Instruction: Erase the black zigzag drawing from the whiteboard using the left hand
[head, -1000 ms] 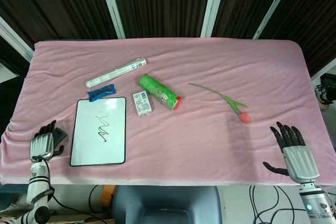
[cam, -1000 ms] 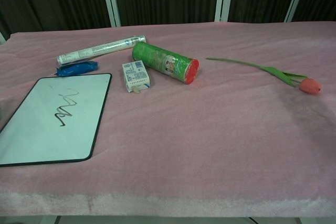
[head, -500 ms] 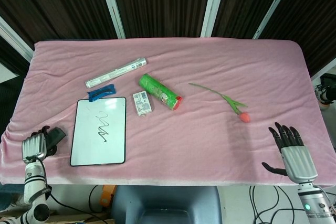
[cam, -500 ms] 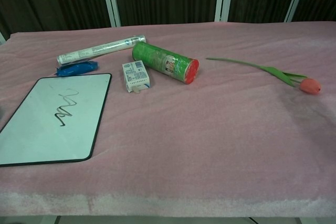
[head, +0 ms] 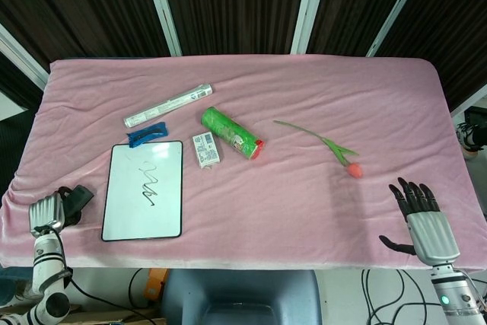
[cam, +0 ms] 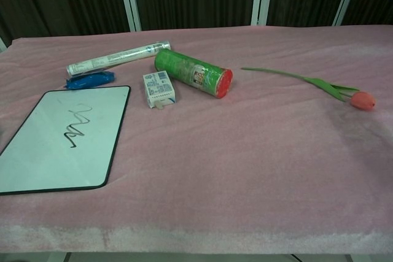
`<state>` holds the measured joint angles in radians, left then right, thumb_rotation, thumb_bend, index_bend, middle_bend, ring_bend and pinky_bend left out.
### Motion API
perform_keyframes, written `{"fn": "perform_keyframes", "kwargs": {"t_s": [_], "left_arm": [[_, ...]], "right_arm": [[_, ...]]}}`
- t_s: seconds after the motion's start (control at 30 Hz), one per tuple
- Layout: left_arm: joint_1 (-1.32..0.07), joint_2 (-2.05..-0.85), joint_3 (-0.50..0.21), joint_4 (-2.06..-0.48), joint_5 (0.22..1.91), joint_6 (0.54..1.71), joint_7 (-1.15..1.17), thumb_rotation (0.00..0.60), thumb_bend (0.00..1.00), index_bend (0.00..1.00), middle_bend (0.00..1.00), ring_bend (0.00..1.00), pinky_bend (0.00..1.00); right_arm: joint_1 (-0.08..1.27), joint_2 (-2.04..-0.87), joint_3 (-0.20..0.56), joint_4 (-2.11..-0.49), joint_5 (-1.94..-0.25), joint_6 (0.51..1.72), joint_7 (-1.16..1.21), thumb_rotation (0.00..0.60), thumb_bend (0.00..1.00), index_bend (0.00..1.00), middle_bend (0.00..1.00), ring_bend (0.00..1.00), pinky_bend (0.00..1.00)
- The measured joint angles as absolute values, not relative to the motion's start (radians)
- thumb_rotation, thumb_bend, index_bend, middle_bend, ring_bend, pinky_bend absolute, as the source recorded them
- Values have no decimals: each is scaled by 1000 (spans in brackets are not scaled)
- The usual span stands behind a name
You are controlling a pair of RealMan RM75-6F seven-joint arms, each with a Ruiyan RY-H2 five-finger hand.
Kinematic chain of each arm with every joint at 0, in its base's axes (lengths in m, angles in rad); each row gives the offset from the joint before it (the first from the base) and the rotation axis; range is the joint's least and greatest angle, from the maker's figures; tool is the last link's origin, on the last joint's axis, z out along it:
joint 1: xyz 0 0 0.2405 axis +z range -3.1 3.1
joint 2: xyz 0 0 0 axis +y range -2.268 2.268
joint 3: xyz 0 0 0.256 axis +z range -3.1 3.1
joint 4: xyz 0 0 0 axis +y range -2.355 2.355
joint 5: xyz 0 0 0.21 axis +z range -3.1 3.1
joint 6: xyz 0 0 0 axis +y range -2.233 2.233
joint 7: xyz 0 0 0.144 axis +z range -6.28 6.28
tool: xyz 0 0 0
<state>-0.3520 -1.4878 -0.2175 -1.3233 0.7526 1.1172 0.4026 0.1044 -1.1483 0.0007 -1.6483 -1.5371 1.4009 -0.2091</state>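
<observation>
The whiteboard [head: 125, 218] [cam: 37, 170] lies flat near the table's front left, with the black zigzag [head: 151, 183] [cam: 75, 124] drawn on its upper half. Just left of the board sits a dark eraser [head: 81, 194]. My left hand [head: 46, 211] is at the table's front left corner, and its fingers curl onto the eraser's left end. My right hand [head: 421, 215] rests open at the front right edge, fingers spread, holding nothing. The chest view shows neither hand.
Behind the board lie a blue wrapped item [head: 147, 134], a long white tube [head: 168, 106], a small white box [head: 205, 149] and a green can [head: 232, 133]. A tulip [head: 335, 146] lies to the right. Pink cloth [head: 251, 211] covers the table.
My left hand has drawn back leftward and toward the table edge, its fingers curling in. The eraser has shifted slightly left with it. The right hand has barely moved.
</observation>
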Motion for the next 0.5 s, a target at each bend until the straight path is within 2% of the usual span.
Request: {"fn": "perform_keyframes", "kwargs": {"t_s": [0.17,0.33,0.5], "left_arm": [[-349,-1477,-218,-1338,811,1120,347,600,721,622,728,637,700],[-354,-1473,-213,-1375,955,1176,304,600,728,620,728,638,691],[-383,-1495,-203,-1434,1068,1249,363,600,732,619,729,638,691]], "right_arm": [[105,-1149,0,-1649,-1538,1400,-210,600,304,0,0,0,122],[107,-1151,0,-1649,-1536,1395,-215,600,304,0,0,0,122],[108,-1148,-1,-1650,-1537,1392,-209,600,304,0,0,0,122]]}}
